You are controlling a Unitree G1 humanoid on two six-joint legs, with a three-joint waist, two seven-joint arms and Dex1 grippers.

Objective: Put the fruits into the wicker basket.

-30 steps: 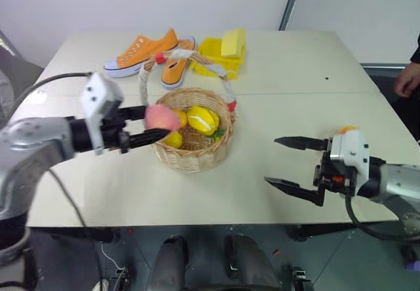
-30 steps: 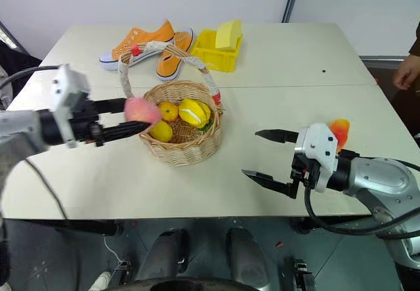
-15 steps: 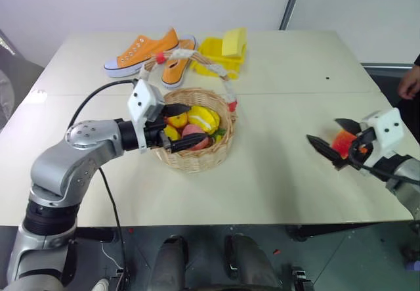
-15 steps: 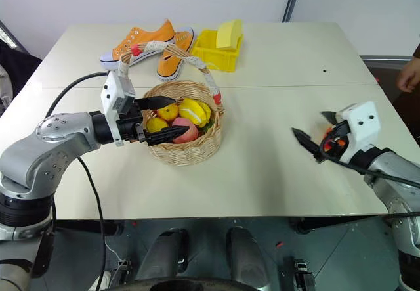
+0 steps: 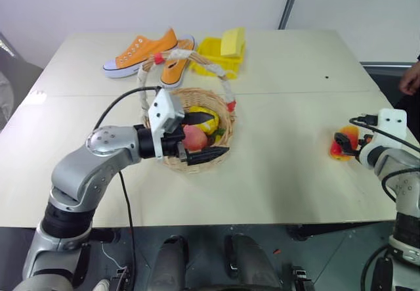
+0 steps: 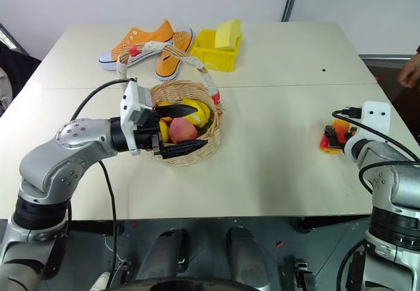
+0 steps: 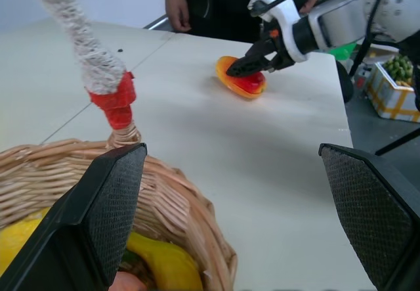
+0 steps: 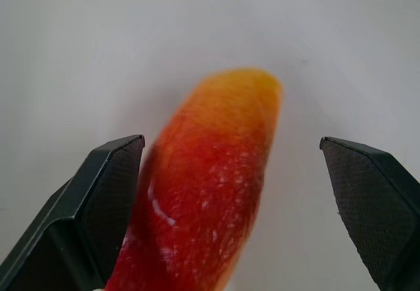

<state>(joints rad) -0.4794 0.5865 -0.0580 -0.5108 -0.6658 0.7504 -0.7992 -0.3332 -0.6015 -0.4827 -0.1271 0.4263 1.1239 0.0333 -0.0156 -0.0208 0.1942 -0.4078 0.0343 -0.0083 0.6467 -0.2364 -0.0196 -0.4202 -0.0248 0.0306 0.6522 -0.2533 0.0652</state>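
R gripper (image 8: 230,192) jaws wide, straddling mango (image 8: 210,192), nothing gripped; slick, may squirt sideways on closing. L gripper (image 5: 200,136) wide, empty, over wicker basket (image 5: 216,163).

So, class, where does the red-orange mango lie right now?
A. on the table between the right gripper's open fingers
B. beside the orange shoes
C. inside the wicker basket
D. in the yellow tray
A: the mango lies on the table between the open fingers of the right gripper, far from the wicker basket.
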